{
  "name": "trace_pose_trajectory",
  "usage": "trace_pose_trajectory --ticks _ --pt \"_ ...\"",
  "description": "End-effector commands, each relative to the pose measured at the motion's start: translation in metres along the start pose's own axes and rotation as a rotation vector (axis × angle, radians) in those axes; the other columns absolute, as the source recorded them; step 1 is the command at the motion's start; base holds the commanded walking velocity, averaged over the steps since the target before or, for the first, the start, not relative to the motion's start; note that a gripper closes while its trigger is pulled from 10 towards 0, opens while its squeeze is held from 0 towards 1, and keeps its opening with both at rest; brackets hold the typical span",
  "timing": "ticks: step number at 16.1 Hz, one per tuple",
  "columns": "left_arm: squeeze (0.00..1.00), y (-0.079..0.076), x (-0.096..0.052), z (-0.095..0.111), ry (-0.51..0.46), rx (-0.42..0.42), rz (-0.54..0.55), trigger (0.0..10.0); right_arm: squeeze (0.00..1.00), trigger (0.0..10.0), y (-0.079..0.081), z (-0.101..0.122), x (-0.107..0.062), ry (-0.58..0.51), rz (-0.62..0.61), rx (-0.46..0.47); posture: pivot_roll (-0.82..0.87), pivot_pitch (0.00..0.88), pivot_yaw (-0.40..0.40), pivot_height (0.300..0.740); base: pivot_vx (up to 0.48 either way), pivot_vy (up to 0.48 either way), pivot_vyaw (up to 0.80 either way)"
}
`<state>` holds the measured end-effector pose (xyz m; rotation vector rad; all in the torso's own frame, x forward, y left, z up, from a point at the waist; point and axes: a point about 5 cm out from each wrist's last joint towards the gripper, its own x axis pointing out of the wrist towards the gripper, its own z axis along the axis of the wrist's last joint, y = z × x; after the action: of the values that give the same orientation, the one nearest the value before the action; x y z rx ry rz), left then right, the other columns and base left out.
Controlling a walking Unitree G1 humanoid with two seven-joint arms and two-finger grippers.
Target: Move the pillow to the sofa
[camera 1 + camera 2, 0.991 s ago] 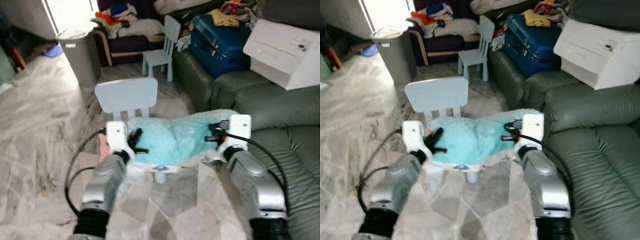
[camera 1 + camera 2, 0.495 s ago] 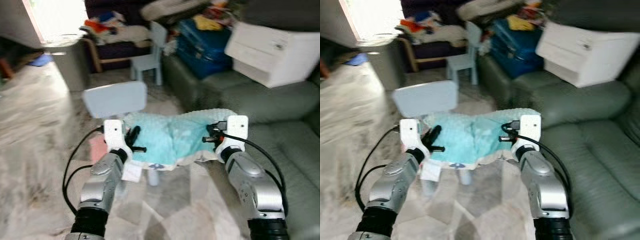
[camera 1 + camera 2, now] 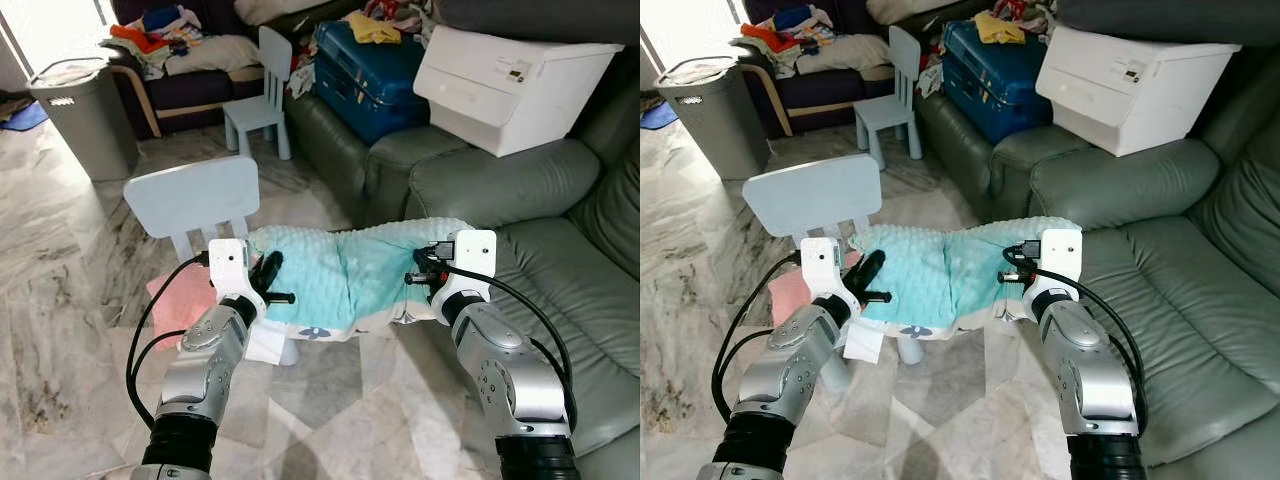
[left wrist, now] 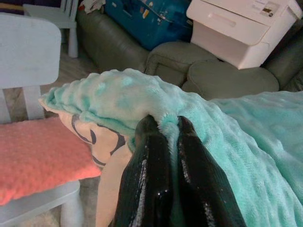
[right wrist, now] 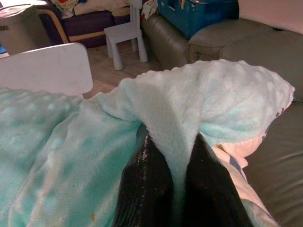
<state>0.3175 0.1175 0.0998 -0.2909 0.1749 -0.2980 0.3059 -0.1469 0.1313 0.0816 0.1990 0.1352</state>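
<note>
The pillow [image 3: 340, 275], teal and fuzzy with a cream patterned underside, hangs between my two arms in front of me. My left gripper [image 3: 272, 282] is shut on the pillow's left edge; in the left wrist view the black fingers [image 4: 151, 170] pinch a fold of teal pillow [image 4: 227, 142] fabric. At the right edge my right gripper [image 3: 416, 278] is shut on another fold, seen close up with the fingers [image 5: 149, 184] clamped either side of it. The dark green leather sofa [image 3: 570, 280] lies just right of the pillow.
A pale blue child's chair [image 3: 192, 195] with a pink cushion [image 3: 172, 300] stands under the pillow's left end. On the sofa's far part sit a white box [image 3: 510, 85] and a blue suitcase [image 3: 370, 65]. A grey bin [image 3: 85, 115] and a second small chair [image 3: 262, 85] stand behind.
The camera has swung and the picture has sharpened: the chair now lies further left and the sofa takes more of the right. Both grippers keep their hold on the pillow.
</note>
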Motion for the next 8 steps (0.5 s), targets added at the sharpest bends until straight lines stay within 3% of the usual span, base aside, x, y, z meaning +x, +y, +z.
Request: trace_pose_trajectory --ticks 1,8 --pt "0.00 -0.0002 -0.0012 -0.0019 0.007 -0.009 -0.005 10.0 0.00 10.0 0.0044 0.0082 -0.0004 -0.029 0.022 -0.008 -0.08 0.000 0.042 0.740 0.000 0.000 -0.78" --pt "0.00 -0.0041 -0.0022 -0.0038 0.012 -0.017 -0.032 10.0 0.00 10.0 0.0035 0.0088 -0.0009 -0.028 0.025 -0.015 -0.08 0.000 0.039 0.740 0.000 0.000 -0.78"
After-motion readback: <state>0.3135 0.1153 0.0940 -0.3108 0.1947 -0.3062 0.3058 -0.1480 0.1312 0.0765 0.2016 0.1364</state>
